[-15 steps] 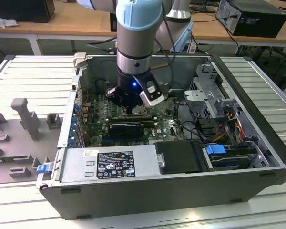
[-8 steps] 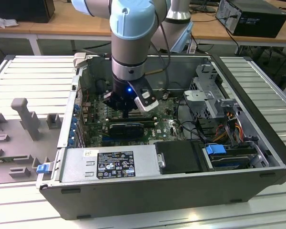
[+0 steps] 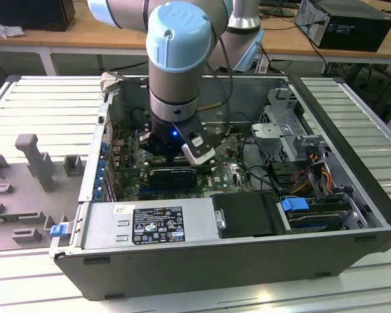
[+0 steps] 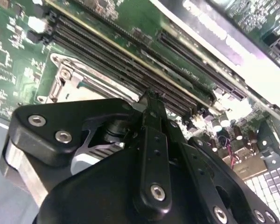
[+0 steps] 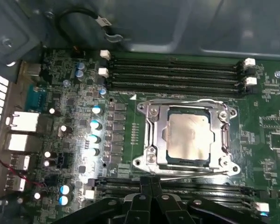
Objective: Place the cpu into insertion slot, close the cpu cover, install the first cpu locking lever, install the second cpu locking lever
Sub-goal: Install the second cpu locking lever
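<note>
Closest to my lens, the black metal gripper has its fingers pressed together on nothing, just beside the memory slots. The silver-grey square cpu already sits in the dark-framed insertion slot, with the dull-metal windowed cpu cover down over it. My worry: a thin wire locking lever slipping its hook and springing back.
</note>
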Motion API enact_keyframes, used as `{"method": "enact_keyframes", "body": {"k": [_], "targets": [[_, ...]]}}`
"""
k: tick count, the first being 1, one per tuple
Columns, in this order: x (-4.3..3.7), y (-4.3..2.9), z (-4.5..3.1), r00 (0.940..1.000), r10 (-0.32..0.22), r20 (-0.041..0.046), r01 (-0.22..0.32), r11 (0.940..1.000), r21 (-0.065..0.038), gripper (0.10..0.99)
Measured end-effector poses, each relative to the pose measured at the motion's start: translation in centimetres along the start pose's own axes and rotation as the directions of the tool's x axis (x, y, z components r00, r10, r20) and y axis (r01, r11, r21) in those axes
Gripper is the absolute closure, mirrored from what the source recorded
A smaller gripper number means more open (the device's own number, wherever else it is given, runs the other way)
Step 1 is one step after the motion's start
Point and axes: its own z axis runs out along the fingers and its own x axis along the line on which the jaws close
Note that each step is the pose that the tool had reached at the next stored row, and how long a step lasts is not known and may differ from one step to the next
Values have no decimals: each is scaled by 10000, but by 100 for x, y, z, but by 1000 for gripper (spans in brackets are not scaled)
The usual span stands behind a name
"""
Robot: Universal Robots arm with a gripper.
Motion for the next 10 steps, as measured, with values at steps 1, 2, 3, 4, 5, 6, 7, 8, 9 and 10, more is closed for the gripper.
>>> {"method": "enact_keyframes", "body": {"k": [1, 2, 3, 4, 5, 6, 7, 8, 9, 10], "targets": [[14, -1, 4, 10000, -3, 5, 3, 10000, -53, 980], [20, -4, 20, 10000, -5, 9, 6, 9999, -106, 980], [20, -9, 40, 10000, -6, 11, 6, 9999, -148, 980], [21, -13, 56, 10000, -7, 13, 7, 9998, -176, 980], [21, -16, 71, 10000, -9, 14, 9, 9998, -203, 980], [27, -16, 86, 10000, -8, 18, 9, 9997, -264, 980], [35, -16, 94, 10000, -11, 22, 11, 9994, -338, 980], [40, -13, 98, 10000, -12, 25, 13, 9992, -402, 980], [42, -9, 100, 10000, -13, 28, 14, 9990, -446, 980], [44, -3, 105, 10000, -14, 31, 15, 9988, -494, 980]]}}
